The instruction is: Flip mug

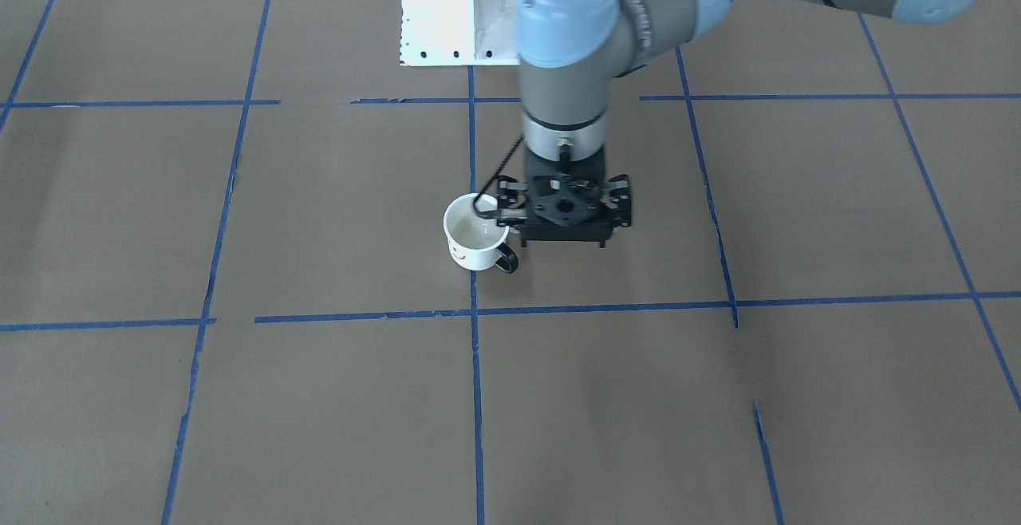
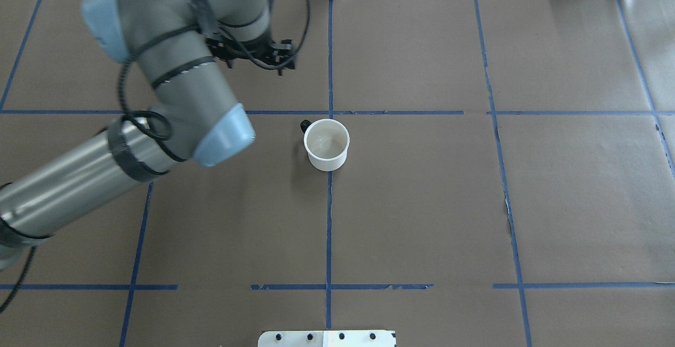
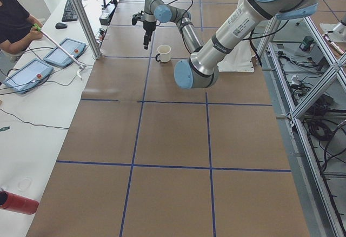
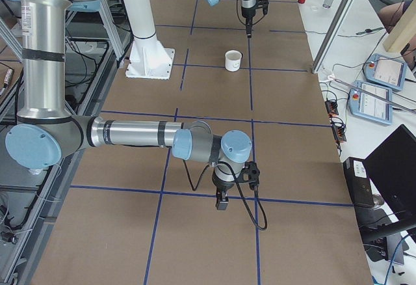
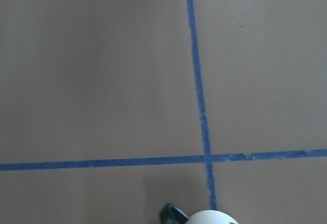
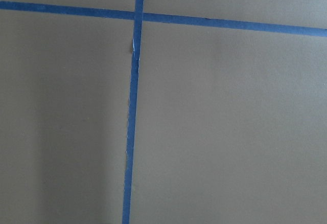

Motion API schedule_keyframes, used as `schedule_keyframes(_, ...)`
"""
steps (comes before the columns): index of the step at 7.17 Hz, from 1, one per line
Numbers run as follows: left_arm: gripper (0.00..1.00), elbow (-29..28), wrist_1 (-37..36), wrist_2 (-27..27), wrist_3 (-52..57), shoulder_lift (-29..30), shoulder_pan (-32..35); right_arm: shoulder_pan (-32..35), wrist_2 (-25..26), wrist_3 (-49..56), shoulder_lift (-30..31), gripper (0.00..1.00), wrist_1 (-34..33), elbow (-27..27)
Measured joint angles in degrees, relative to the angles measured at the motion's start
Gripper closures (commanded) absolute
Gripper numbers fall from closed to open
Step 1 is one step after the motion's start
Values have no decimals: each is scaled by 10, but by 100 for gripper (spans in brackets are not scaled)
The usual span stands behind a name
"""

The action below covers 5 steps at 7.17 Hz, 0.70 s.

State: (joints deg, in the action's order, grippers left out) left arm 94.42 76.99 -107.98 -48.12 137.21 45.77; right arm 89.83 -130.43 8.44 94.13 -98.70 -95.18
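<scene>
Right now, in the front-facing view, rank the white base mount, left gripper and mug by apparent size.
Largest: white base mount and left gripper, about alike; the mount is cropped and the gripper sits nearer the camera, so unranked.
Then the mug: clearly smallest.

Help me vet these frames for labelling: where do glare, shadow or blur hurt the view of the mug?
Front-facing view: the mug is sharp, but the white base plate at the top is blown out. Overhead view: even light, with a faint shadow left of the mug. Left wrist view: only the mug's top shows at the bottom edge, slightly soft. Side views: the mug is too small for detail.
</scene>
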Motion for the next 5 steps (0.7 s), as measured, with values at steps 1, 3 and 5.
schedule_keyframes(1, 0, 38, 3, -24, 72, -65, 49, 0, 0, 0, 0, 0, 0, 0)
schedule_keyframes(3, 0, 65, 37, -91, 222, -180, 175, 0, 0, 0, 0, 0, 0, 0)
schedule_keyframes(5, 0, 68, 117, -179, 377, -335, 319, 0, 0, 0, 0, 0, 0, 0)
